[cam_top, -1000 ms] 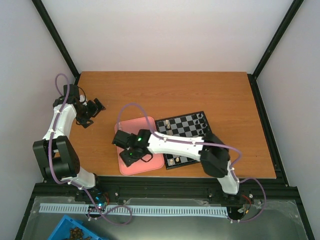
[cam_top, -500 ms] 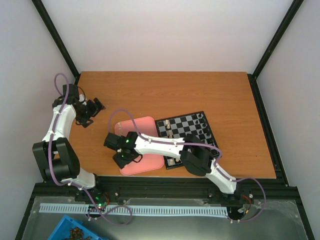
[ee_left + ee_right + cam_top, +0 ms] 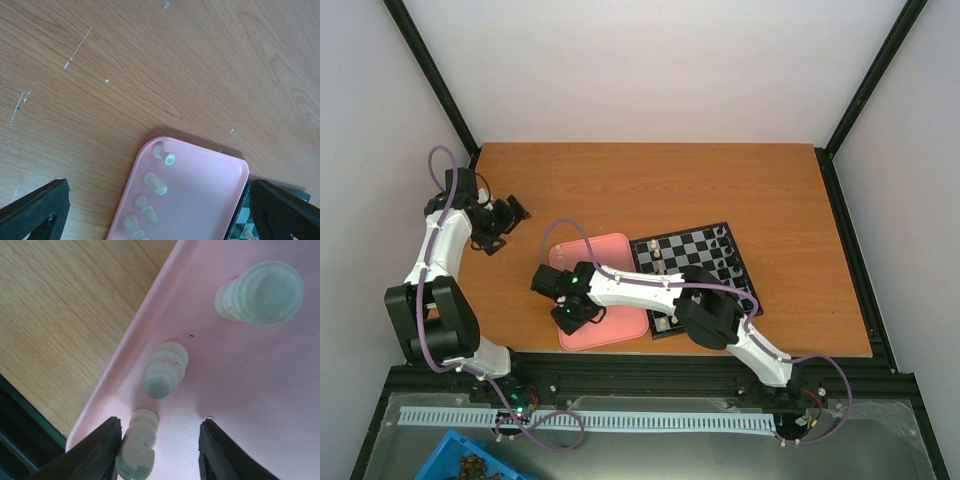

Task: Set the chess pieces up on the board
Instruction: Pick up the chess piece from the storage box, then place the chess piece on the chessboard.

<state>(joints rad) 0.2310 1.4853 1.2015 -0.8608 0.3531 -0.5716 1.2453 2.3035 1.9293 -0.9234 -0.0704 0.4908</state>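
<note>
Right gripper (image 3: 159,450) now at tray's (image 3: 250,390) near-left corner; jaws narrowing round a piece (image 3: 137,447), not clamped. Pick imminent. Left gripper (image 3: 508,228) agape.

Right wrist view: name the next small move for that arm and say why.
Probably close the jaws on the cream chess piece lying between them on the pink tray. It sits close to one jaw, with a clear gap to the other, so it does not look gripped yet.
</note>
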